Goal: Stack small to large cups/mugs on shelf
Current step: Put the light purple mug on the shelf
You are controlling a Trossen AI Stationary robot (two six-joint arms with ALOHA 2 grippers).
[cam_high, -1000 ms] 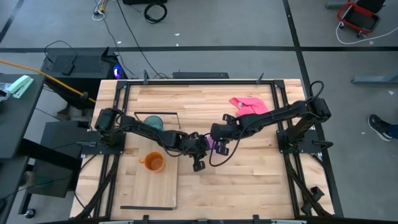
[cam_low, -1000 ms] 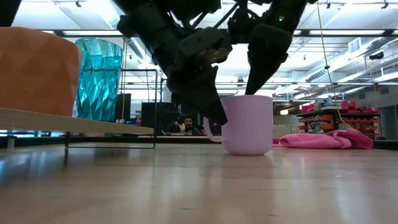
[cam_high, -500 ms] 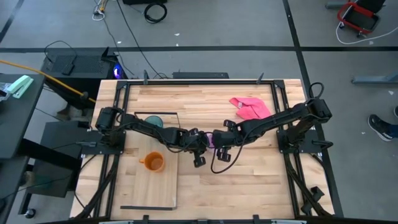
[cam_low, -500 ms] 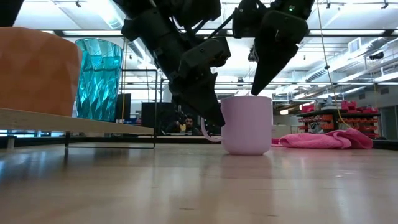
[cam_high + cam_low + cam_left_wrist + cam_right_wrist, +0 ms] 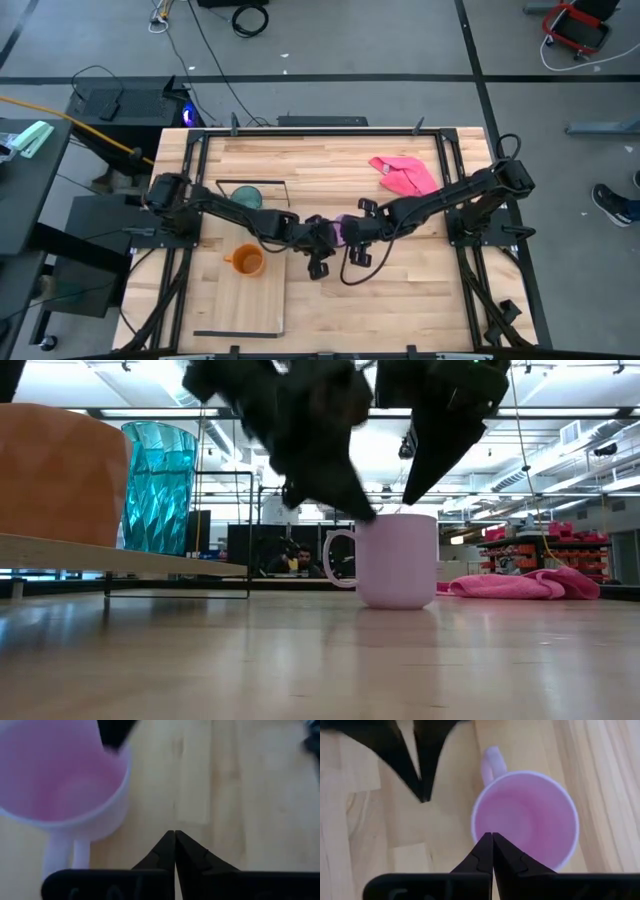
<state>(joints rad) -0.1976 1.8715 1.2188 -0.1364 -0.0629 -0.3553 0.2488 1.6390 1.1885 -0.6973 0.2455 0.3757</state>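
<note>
The lilac mug (image 5: 397, 560) stands upright on the table, its handle (image 5: 335, 560) toward the left arm. My left gripper (image 5: 175, 833) is shut and hovers beside the mug (image 5: 60, 775), at about rim height (image 5: 350, 500), blurred in the low view. My right gripper (image 5: 492, 834) is shut and hangs over the mug's opening (image 5: 530, 815), just above the rim (image 5: 408, 500). On the shelf (image 5: 245, 305) stand the orange mug (image 5: 247, 262) and the teal tumbler (image 5: 247, 197). In the high view both grippers (image 5: 328, 236) (image 5: 350, 234) crowd the lilac mug (image 5: 339, 227).
A pink cloth (image 5: 405, 175) lies crumpled at the table's far right. The shelf's black wire frame (image 5: 225, 530) rises at its far end, behind the tumbler (image 5: 158, 485). Bare wood lies near the front edge (image 5: 400, 300).
My left gripper has risen from beside the mug's handle to rim height, so the whole handle now shows. My right gripper has shifted toward the table's near edge, staying above the mug. The mug stands where it was.
</note>
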